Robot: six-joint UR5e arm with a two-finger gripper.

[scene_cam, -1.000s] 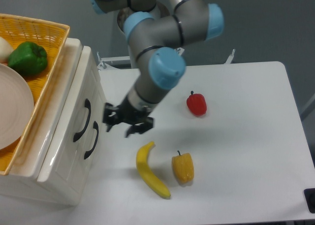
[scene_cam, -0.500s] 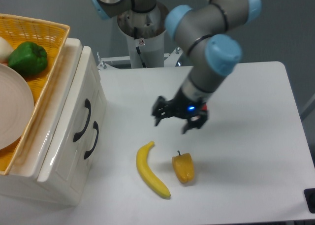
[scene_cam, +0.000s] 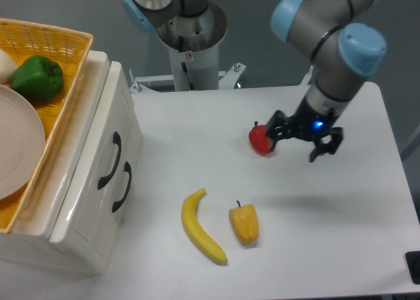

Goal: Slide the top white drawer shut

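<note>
Camera view: glossy cream-white top drawer point(scene_cam: 110, 137) with curved black handle, at left, seemingly flush. Black two-finger gripper point(scene_cam: 304, 139) spread, empty, well apart. Likely stiff, slick; best pushed flat on front panel.

A white table point(scene_cam: 341, 234) carries everything here. On its left side stands a cream-white cabinet point(scene_cam: 85, 208), its two drawer fronts facing the open tabletop. Near the middle lies a yellow banana point(scene_cam: 200, 228), curved, with a yellow bell pepper point(scene_cam: 244, 224) just beside it on the right, the two apart. Farther back and well apart from both sits a red bell pepper point(scene_cam: 260, 139). A small dark object point(scene_cam: 414, 266) shows at the table's front right edge, cut off by the frame.
</note>
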